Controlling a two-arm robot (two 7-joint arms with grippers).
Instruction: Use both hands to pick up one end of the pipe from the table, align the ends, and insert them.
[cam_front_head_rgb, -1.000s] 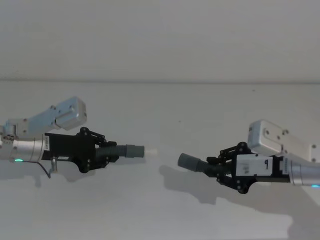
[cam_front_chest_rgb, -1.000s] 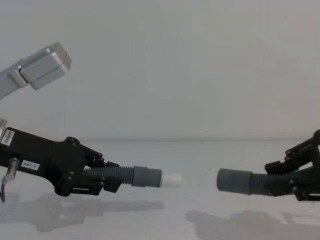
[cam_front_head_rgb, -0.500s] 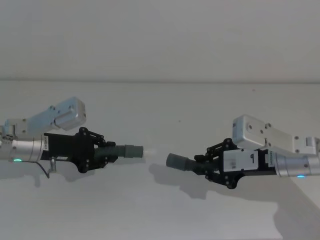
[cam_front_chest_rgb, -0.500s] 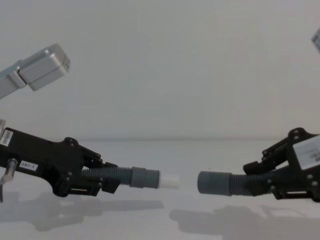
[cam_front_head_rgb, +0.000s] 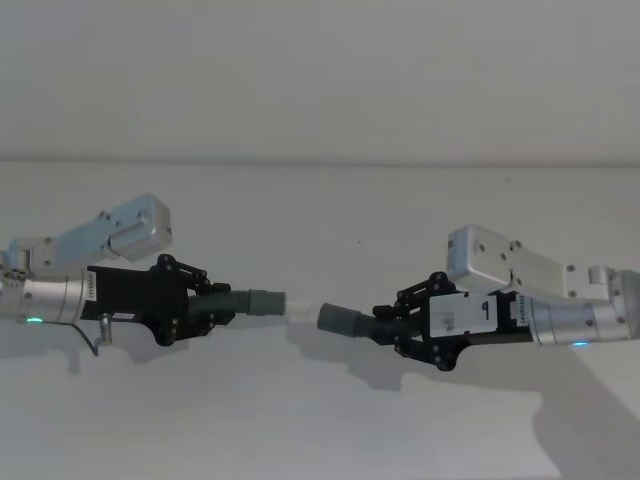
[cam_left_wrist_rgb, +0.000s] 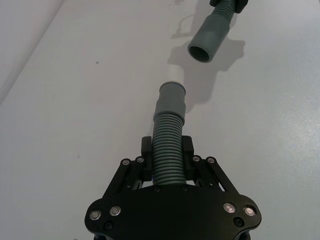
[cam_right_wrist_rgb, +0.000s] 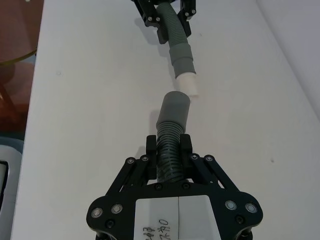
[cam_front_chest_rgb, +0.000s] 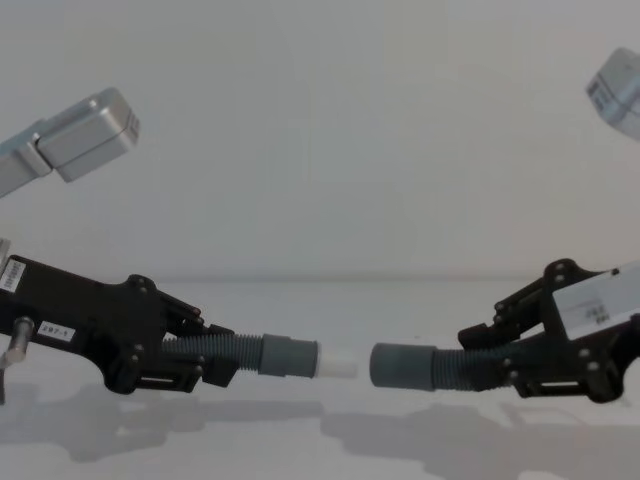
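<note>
Left gripper (cam_front_head_rgb: 215, 305) clamped on ribbed section of left hose piece (cam_front_head_rgb: 240, 301), held above white table (cam_front_head_rgb: 320, 420), shadow beneath. Hose dark grey, closely ribbed, ending in smooth grey cuff (cam_front_head_rgb: 265, 300) with narrower white tip (cam_front_head_rgb: 297, 303) pointing toward centre. In left wrist view, fingers (cam_left_wrist_rgb: 146, 150) pressed against both sides of the ribs, cuff stepped, white tip barely distinct against the table. Right gripper (cam_front_head_rgb: 392, 325) pinching ribbed section of right hose piece (cam_front_head_rgb: 365, 325), also off the table. Right piece dark grey, ribs mostly hidden by the jaws in head view, ending in plain smooth grey cuff (cam_front_head_rgb: 338, 320), open and hollow as seen in left wrist view (cam_left_wrist_rgb: 209, 41). In chest view, white tip (cam_front_chest_rgb: 338, 368) and open cuff (cam_front_chest_rgb: 402, 366) face each other at about the same height, near but apart, small gap between. In head view, right cuff sits slightly lower in picture than white tip and angles up toward it. In right wrist view, cuff (cam_right_wrist_rgb: 173, 112) aimed just beside white tip (cam_right_wrist_rgb: 188, 83), not quite in line. Left hose roughly level; right hose tilted slightly. Small white label on right gripper body (cam_front_head_rgb: 462, 317).
</note>
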